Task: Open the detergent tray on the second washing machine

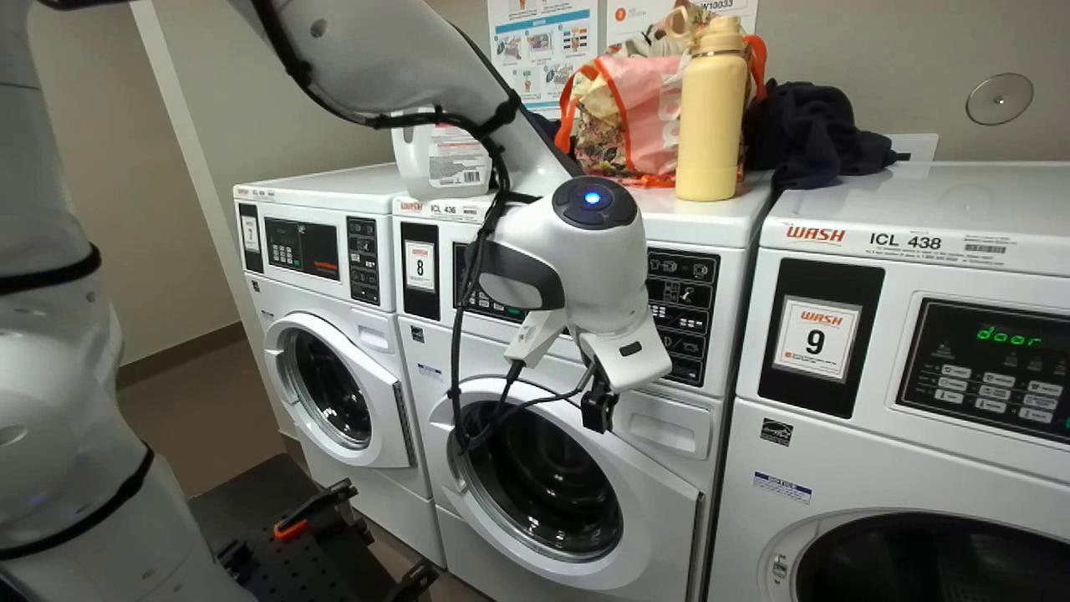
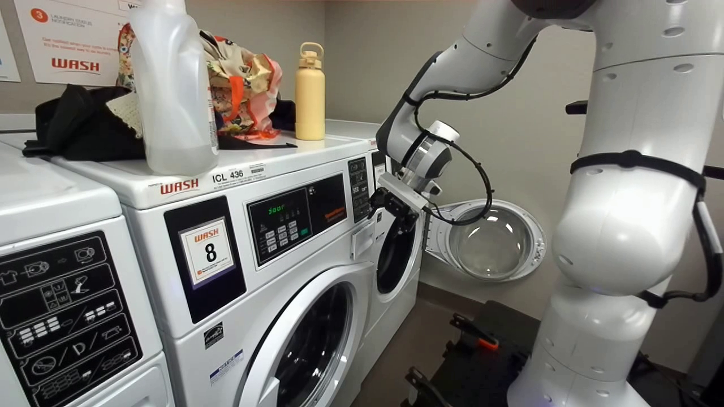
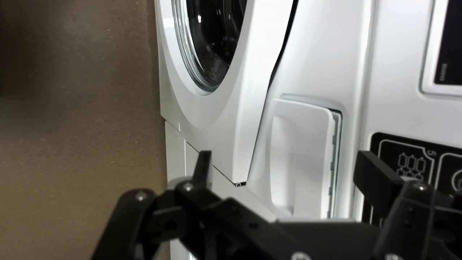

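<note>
Fingers (image 3: 379,180): gaping wide, holding nothing. Detergent tray (image 3: 303,159), right side of washer 8 (image 2: 277,280): standing slightly ajar. Hazard: I'm risking knocking the instruction panel (image 3: 415,155) if advancing off-centre.

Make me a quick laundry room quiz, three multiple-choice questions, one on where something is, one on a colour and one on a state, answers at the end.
1. Where does the yellow bottle stand?
A. On the floor
B. On washer 8
C. On washer 9

2. What colour is the lit word on washer 8's display?
A. White
B. Blue
C. Green

3. What state is the gripper in?
A. Open
B. Shut
C. Out of view

Answers:
1. B: both exterior views show its base on that machine's top.
2. C: an exterior view shows "door" glowing green.
3. A: the wrist view shows its fingers wide apart, the tray visible between them.
</note>
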`<control>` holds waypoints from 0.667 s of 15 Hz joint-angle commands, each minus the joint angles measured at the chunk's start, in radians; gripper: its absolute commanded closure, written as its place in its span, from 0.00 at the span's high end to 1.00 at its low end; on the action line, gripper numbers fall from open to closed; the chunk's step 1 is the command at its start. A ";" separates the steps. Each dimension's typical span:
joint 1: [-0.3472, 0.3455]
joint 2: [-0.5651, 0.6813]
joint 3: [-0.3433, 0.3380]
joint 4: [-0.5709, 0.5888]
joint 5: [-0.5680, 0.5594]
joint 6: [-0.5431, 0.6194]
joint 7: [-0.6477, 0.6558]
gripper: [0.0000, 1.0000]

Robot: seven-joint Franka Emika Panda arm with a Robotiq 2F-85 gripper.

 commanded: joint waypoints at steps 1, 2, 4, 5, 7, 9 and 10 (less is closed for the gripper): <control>-0.023 0.068 0.006 0.048 0.102 0.012 -0.073 1.00; -0.028 0.084 0.009 0.059 0.128 0.011 -0.091 1.00; -0.033 0.109 0.010 0.078 0.165 0.012 -0.113 1.00; -0.035 0.115 0.012 0.087 0.185 0.010 -0.124 1.00; -0.030 0.127 0.011 0.102 0.202 0.014 -0.136 1.00; -0.028 0.138 0.010 0.115 0.208 0.014 -0.143 1.00; -0.027 0.144 0.010 0.122 0.207 0.012 -0.140 1.00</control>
